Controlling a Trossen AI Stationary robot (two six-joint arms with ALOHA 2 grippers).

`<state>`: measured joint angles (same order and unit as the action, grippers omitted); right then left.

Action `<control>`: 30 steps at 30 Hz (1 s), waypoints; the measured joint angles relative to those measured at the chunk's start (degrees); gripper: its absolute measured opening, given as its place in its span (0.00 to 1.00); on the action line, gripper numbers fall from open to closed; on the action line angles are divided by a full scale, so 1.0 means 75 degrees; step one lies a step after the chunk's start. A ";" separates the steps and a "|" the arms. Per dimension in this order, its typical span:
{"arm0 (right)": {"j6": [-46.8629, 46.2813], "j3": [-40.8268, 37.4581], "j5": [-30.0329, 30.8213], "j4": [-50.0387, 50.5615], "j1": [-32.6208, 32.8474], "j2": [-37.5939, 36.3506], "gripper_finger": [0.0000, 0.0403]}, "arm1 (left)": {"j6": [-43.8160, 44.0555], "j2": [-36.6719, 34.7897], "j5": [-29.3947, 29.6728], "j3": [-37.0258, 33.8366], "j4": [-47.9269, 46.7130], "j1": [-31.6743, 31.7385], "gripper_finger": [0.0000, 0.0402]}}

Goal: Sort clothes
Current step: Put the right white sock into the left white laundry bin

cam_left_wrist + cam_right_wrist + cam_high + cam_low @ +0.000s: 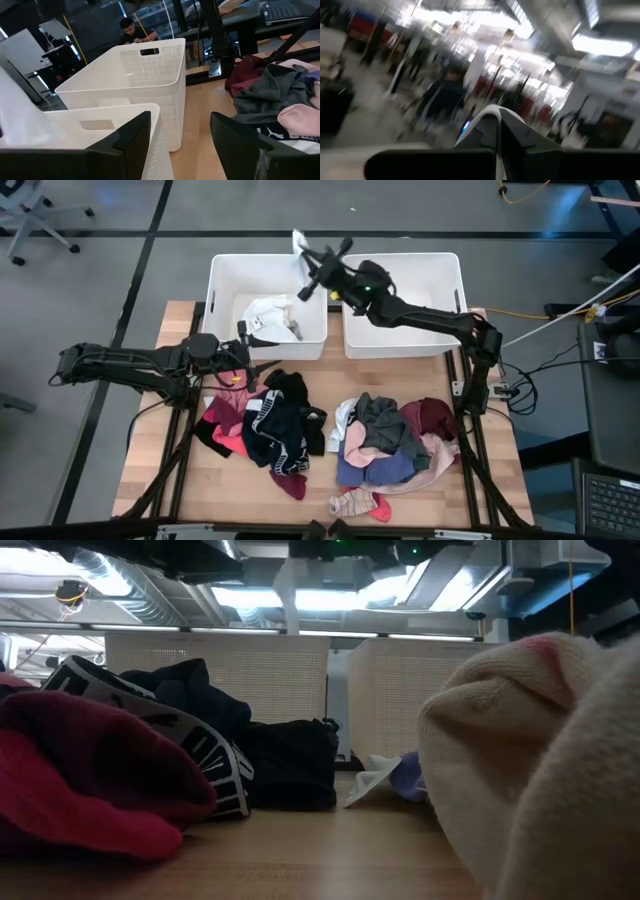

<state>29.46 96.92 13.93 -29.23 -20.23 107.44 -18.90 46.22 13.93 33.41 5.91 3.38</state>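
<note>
- Right jaws (303, 268) clench a white cloth (298, 242) above the left bin (222, 278), at 12 o'clock.
- Left jaws (243, 352) hang released over the dark pile (268, 425).
- Best let go only once the cloth is well inside the rim.
- Remaining clothes (390, 442) lie at 6 o'clock on the desk (312, 502).

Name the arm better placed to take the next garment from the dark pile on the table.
Left. Its pincer hovers open at the pile's back edge by the left bin. The right pincer is up over the bins, pinching a white garment.
</note>
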 joint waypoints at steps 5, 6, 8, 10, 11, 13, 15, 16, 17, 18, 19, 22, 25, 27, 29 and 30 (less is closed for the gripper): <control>-0.0901 -0.0003 -0.0018 0.2142 0.0000 0.0005 0.03 | 0.0003 0.0000 0.0000 0.0000 -0.0073 0.0000 0.48; -0.0955 -0.0003 -0.0066 0.2470 0.0000 0.0006 0.03 | 0.0003 0.0000 0.0000 0.0000 -0.0073 0.0000 0.48; -0.1022 -0.0003 -0.0136 0.2968 -0.0003 0.0006 0.03 | 0.0002 0.0000 0.0000 0.0000 -0.0073 -0.0002 0.48; -0.1174 -0.0003 -0.0143 0.3313 -0.0003 0.0006 0.04 | 0.0002 0.0000 0.0000 0.0000 -0.0073 0.0000 0.48; -0.1274 -0.0003 -0.0172 0.3442 -0.0003 0.0006 0.05 | 0.0000 0.0000 0.0000 0.0000 -0.0073 -0.0002 0.48; -0.1337 -0.0003 -0.0290 0.3722 -0.0003 0.0006 0.10 | 0.0003 0.0000 0.0000 0.0000 -0.0073 -0.0001 0.48; -0.1413 -0.0003 -0.0403 0.3960 -0.0002 0.0006 0.17 | 0.0003 0.0000 0.0000 0.0000 -0.0073 -0.0003 0.48; -0.1502 -0.0003 -0.0410 0.4067 0.0000 0.0006 0.22 | 0.0003 0.0000 0.0000 0.0000 -0.0083 0.0000 0.48; -0.1582 -0.0003 -0.0410 0.4134 0.0000 0.0006 0.27 | 0.0003 0.0000 0.0000 0.0000 -0.0106 0.0000 0.48; -0.1636 -0.0003 -0.0410 0.4196 0.0007 0.0006 0.32 | 0.0003 0.0000 0.0000 -0.0002 -0.0129 0.0000 0.48; -0.1645 -0.0003 -0.0407 0.4244 0.0058 -0.0006 0.37 | 0.0003 0.0000 0.0000 -0.0005 -0.0137 -0.0002 0.48; -0.1629 -0.0003 -0.0364 0.4501 0.0170 -0.0171 0.51 | -0.0015 0.0000 0.0000 -0.0006 -0.0130 -0.0001 0.48; -0.1386 0.0000 -0.0328 0.4943 0.0410 -0.0517 0.60 | -0.0084 0.0000 0.0000 -0.0006 -0.0129 -0.0003 0.48; -0.1234 0.0000 -0.0244 0.5405 0.0620 -0.0760 0.64 | -0.0076 0.0000 0.0000 -0.0006 -0.0129 0.0000 0.48; -0.1239 0.0000 0.0031 0.5815 0.0848 -0.0980 0.66 | -0.0071 0.0000 0.0000 -0.0006 -0.0129 -0.0001 0.48; -0.1237 0.0000 0.0198 0.5912 0.0952 -0.1074 0.67 | -0.0067 0.0000 -0.0001 -0.0006 -0.0126 -0.0003 0.48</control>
<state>20.18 96.92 15.41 15.11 -13.09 99.38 -19.40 46.22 13.93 33.36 4.97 3.36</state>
